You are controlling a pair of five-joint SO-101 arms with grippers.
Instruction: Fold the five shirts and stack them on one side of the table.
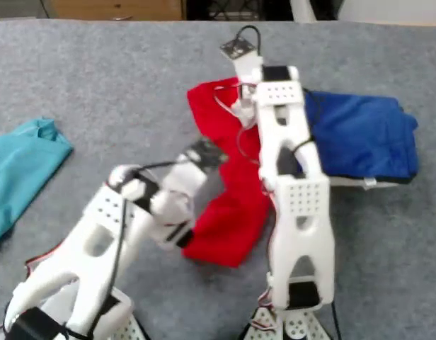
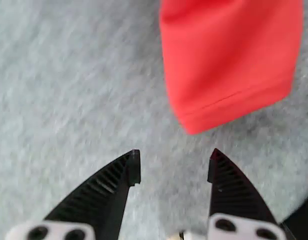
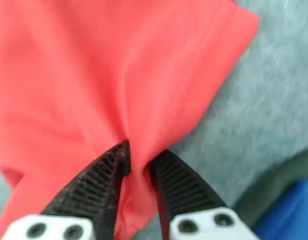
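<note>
A red shirt point(image 1: 228, 205) lies crumpled in the middle of the grey table, running from the far centre toward the front. My right gripper point(image 3: 139, 160) is shut on a pinched fold of the red shirt point(image 3: 94, 75); in the high view it sits at the shirt's far end point(image 1: 241, 110). My left gripper point(image 2: 174, 167) is open just above bare table, with a hemmed corner of the red shirt point(image 2: 229, 65) a short way ahead of its fingertips. In the high view it stands at the shirt's near left edge point(image 1: 181, 237).
A folded blue shirt point(image 1: 363, 138) lies at the right, close behind the right arm, with a white edge showing beneath it. A teal shirt point(image 1: 20, 166) lies unfolded at the left edge. A wooden cabinet point(image 1: 115, 8) stands beyond the table.
</note>
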